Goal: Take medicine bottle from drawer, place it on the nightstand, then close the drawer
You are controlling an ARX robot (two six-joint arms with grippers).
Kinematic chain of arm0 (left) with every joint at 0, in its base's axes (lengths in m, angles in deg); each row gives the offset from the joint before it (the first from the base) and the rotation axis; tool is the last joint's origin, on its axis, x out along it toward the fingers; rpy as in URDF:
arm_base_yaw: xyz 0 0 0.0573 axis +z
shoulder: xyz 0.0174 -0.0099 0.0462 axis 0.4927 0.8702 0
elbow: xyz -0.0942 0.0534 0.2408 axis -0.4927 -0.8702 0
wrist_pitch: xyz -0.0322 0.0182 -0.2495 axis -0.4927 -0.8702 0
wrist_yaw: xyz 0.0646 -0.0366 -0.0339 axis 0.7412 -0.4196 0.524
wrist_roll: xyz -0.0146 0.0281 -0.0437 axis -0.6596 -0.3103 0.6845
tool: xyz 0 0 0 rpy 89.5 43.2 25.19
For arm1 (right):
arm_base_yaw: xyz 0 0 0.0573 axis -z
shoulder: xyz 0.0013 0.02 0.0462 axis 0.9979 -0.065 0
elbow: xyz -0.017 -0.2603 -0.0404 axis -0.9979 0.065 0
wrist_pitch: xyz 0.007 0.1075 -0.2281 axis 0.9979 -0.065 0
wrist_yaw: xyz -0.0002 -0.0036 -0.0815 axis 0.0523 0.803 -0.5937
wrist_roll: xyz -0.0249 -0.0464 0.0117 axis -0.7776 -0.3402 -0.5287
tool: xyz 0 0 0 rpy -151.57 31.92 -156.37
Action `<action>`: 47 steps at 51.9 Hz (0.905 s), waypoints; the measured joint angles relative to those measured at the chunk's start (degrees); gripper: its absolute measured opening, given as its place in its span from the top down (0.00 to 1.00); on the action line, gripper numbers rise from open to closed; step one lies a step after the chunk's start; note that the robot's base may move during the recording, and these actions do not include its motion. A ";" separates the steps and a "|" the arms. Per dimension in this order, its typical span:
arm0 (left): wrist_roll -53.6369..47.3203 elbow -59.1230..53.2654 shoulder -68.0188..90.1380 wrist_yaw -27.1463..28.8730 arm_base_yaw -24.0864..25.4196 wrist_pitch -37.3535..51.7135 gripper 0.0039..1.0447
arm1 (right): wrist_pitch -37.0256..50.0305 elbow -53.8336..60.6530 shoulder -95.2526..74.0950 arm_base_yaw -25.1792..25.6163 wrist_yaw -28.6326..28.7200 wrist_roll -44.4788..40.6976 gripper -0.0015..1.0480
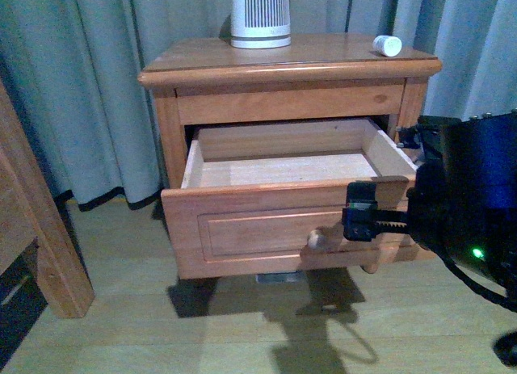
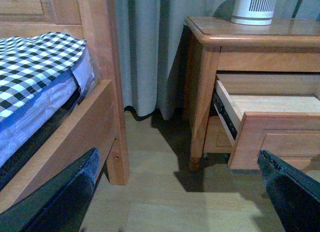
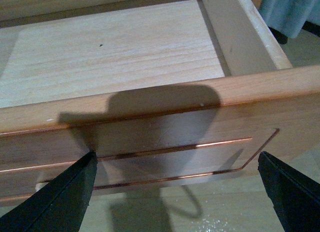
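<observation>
The medicine bottle [image 1: 387,45] lies on its side at the right rear of the nightstand [image 1: 323,67] top. Below it the drawer [image 1: 266,229] stands pulled out, its pale interior [image 3: 115,51] bare. My right gripper [image 1: 367,212] is open just in front of the drawer's front panel [image 3: 175,137], to the right of the round knob [image 1: 317,239], with nothing between its fingers [image 3: 65,197]. My left gripper [image 2: 182,192] is open well above the floor, left of the nightstand [image 2: 200,91], and holds nothing. It does not show in the front view.
A large white slatted device [image 1: 260,18] stands at the back of the nightstand top. Grey curtains [image 1: 97,83] hang behind. A bed with a checked cover [image 2: 35,56] and its wooden frame post [image 1: 40,253] stand to the left. Pale wood floor [image 1: 242,325] lies in front.
</observation>
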 joint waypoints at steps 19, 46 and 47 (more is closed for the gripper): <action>0.00 0.00 0.00 0.00 0.00 0.00 0.06 | -9.18 -28.15 -15.65 1.81 0.76 -3.28 0.07; 0.00 0.00 0.00 0.00 0.00 0.00 0.06 | -26.16 -65.61 -34.56 3.26 0.85 -8.11 0.07; 0.00 0.00 0.00 0.00 0.00 0.00 0.06 | -26.03 -65.61 -34.56 3.28 0.92 -8.17 0.07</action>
